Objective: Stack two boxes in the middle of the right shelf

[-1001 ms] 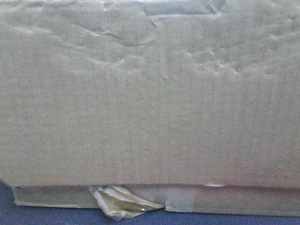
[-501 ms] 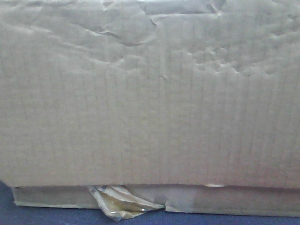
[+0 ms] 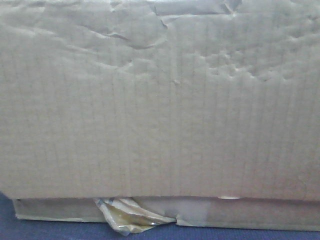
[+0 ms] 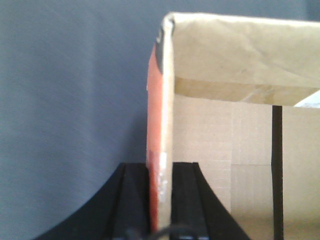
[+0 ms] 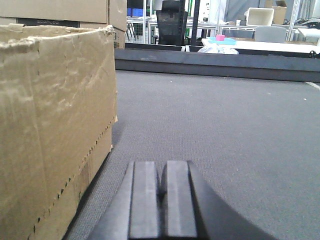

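Note:
A large brown cardboard box fills the front view, resting on a flatter box with torn tape at its lower edge. In the left wrist view my left gripper is shut on the box's side wall, one finger outside on the orange face, one inside the open box. In the right wrist view my right gripper is shut and empty, low over the grey-covered tabletop, to the right of the cardboard box. Metal shelving is in view in the far background.
A grey-covered tabletop stretches ahead of the right gripper to a dark ledge. Beyond it stand a black office chair, a white table with a pink item, and stacked boxes at far left.

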Motion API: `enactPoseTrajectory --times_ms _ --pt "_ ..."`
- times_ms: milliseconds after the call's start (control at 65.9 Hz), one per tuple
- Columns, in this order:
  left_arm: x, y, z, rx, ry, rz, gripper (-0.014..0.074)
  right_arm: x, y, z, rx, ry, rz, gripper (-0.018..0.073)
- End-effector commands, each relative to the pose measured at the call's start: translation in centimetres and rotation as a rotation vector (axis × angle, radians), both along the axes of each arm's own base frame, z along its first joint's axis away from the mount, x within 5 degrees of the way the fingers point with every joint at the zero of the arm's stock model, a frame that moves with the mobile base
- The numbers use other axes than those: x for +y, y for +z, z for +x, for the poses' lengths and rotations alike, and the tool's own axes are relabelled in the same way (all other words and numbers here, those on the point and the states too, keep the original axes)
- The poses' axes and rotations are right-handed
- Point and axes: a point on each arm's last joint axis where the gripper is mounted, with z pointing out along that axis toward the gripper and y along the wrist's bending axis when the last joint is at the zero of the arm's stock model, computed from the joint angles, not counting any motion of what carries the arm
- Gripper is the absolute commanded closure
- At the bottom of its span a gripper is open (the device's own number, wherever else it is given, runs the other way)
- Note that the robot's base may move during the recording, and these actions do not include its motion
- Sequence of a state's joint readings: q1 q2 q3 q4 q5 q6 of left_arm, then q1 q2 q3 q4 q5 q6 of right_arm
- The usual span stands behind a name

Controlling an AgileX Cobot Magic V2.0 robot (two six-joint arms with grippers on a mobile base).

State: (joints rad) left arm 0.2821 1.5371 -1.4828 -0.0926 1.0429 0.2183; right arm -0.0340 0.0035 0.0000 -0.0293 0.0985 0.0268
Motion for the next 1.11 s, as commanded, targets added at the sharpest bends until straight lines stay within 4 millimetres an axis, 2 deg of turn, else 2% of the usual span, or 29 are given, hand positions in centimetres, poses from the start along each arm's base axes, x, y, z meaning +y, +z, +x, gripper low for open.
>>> enactPoseTrajectory --times_ms 0,106,258,379,485,713,804,925,1092 --pt "0.2 4.1 -0.7 -0.14 0.097 0.004 0.0707 0.0 0.2 0.0 -0.024 -0.003 0.001 0.0721" --pt "-0.4 8.0 -1.4 -0.262 0.156 -0.031 0.0707 0.0 0.2 0.0 -0.024 -0.003 0.001 0.0721" --pt "-3.0 12.9 -2.6 -0.377 0.163 -0.077 0.0707 0.0 0.2 0.0 -0.024 -0.003 0.001 0.0721" --pt "-5.9 15.1 -3.4 -0.418 0.164 -0.096 0.0707 0.0 0.2 0.0 -0.024 -0.003 0.001 0.0721" --pt "-9.4 16.2 -4.1 -0.453 0.119 -0.114 0.0707 0.0 0.2 0.0 -0.024 -0.003 0.001 0.0721" --pt "-16.5 16.8 -5.7 -0.489 -0.001 -0.184 0.0707 0.0 0.2 0.0 -0.024 -0.003 0.001 0.0721" --pt "-19.2 16.2 -6.2 -0.49 -0.06 -0.206 0.0707 0.0 0.2 0.0 -0.024 -0.003 0.001 0.0721" --pt "-21.9 14.1 -6.2 -0.461 -0.085 -0.203 0.0707 0.0 0.2 0.0 -0.024 -0.003 0.001 0.0721" --pt "-25.0 9.5 -5.5 -0.361 -0.091 -0.174 0.0707 0.0 0.2 0.0 -0.024 -0.003 0.001 0.0721"
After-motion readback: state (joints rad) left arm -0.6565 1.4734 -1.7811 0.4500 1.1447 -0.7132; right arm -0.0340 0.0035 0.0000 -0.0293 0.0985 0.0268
